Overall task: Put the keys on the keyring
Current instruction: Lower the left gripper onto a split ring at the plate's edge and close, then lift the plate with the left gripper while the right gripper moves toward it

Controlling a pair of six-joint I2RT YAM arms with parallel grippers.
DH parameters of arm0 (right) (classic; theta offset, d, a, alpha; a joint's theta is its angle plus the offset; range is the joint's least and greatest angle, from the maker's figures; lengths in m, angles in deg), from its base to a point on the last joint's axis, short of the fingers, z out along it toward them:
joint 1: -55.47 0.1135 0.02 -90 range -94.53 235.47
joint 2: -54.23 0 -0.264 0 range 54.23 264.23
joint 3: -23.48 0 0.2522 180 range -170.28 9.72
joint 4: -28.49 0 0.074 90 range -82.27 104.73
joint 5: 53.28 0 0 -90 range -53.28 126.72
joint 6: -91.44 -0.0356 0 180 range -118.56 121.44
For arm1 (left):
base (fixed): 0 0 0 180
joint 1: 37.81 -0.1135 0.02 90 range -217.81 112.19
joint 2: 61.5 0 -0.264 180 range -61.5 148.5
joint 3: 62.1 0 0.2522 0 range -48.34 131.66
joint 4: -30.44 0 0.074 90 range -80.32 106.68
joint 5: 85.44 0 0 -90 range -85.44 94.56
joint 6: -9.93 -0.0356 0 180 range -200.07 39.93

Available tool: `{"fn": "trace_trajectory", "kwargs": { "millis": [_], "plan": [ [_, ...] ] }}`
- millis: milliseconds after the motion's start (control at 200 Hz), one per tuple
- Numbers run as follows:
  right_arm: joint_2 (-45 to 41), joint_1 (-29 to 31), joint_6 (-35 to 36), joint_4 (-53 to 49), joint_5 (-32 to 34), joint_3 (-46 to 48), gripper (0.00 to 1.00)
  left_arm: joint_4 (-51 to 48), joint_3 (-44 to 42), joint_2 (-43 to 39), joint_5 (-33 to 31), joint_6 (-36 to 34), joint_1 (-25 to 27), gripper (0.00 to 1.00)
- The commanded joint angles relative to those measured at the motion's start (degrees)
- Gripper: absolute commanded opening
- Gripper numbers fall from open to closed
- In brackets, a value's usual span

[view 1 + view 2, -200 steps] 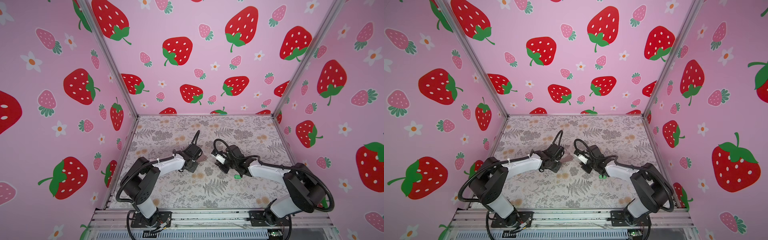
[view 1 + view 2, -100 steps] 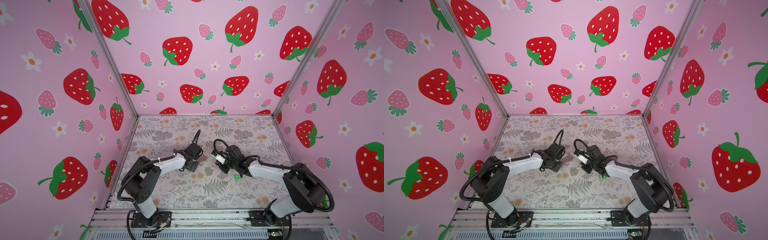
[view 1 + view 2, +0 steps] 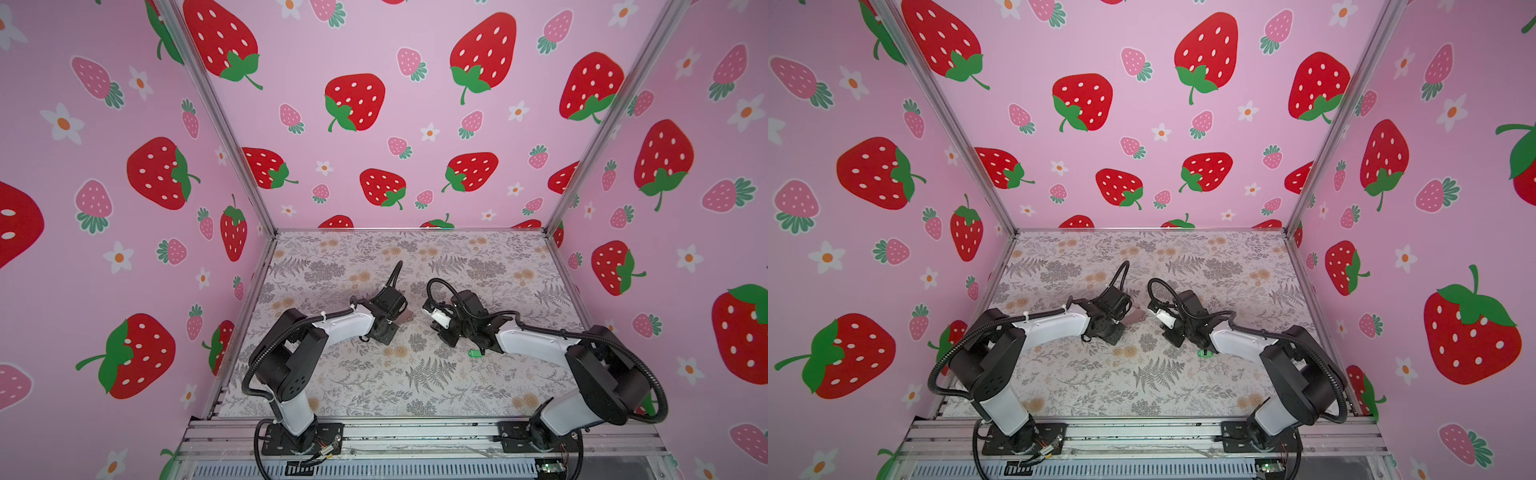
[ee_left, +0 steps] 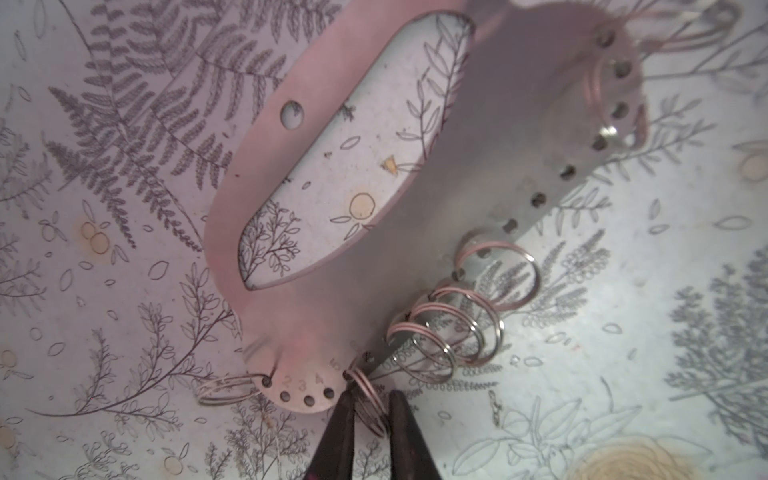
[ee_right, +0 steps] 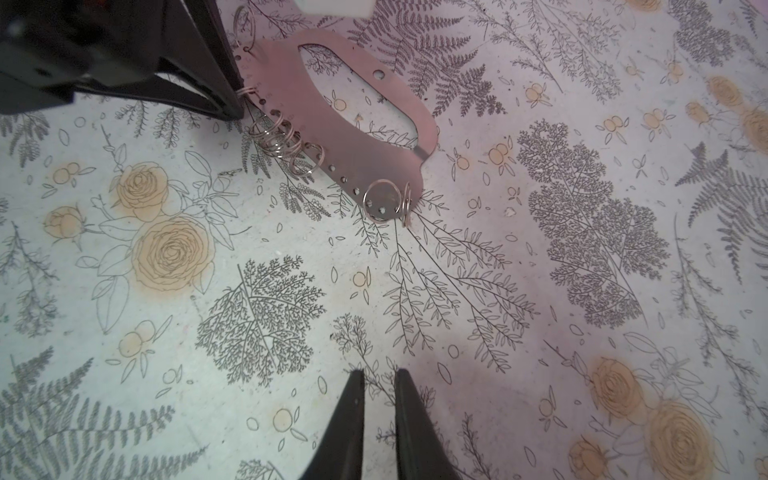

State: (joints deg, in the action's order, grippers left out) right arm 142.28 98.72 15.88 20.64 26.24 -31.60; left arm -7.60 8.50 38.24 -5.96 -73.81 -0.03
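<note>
A table (image 3: 374,386) covered in grey-and-yellow floral paper sits inside pink strawberry-print walls. Two robot arms reach in from the 6 o'clock edge, and their wrists nearly meet at the middle.

The keyring (image 4: 374,257), a flat taupe plate with a large oval cut-out and a row of small holes and metal rings along one edge, lies flat near the table's middle. It is at the tip of the left arm (image 3: 345,324).

The left gripper (image 4: 371,391) has its jaws drawn narrow around one ring (image 4: 360,381) at the plate's edge. I cannot tell whether they actually pinch it.

The right gripper (image 5: 379,372) hovers over bare table at 3 o'clock from the plate. Its jaws are a thin gap apart and hold nothing.

The green key tag (image 3: 475,353) lies on the table at 4 o'clock from the right gripper, just beside that arm's forearm, and nothing grips it.

The step in hand looks like steadying a ring. Next, the right gripper probably has to swing back, pick up the small flat tag, and thread its tiny loop onto that ring.
</note>
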Motion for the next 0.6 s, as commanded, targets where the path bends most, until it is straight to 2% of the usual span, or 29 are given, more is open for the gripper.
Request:
{"fn": "trace_trajectory", "kwargs": {
  "millis": [0,320,595],
  "plan": [
    [1.05,0.19,0.06,-0.71,-0.06,-1.83,0.17,-1.74,1.76,-0.16,-1.34,0.79,0.19,0.17],
    [-0.60,0.24,0.06,-0.86,0.68,-1.49,0.16,-1.92,1.36,-3.53,0.62,-1.10,0.19,0.10],
    [-7.91,-1.17,-0.56,3.16,-1.23,0.24,0.16,-2.97,0.68,-12.40,6.92,-9.00,-0.15,0.07]
  ]
}}
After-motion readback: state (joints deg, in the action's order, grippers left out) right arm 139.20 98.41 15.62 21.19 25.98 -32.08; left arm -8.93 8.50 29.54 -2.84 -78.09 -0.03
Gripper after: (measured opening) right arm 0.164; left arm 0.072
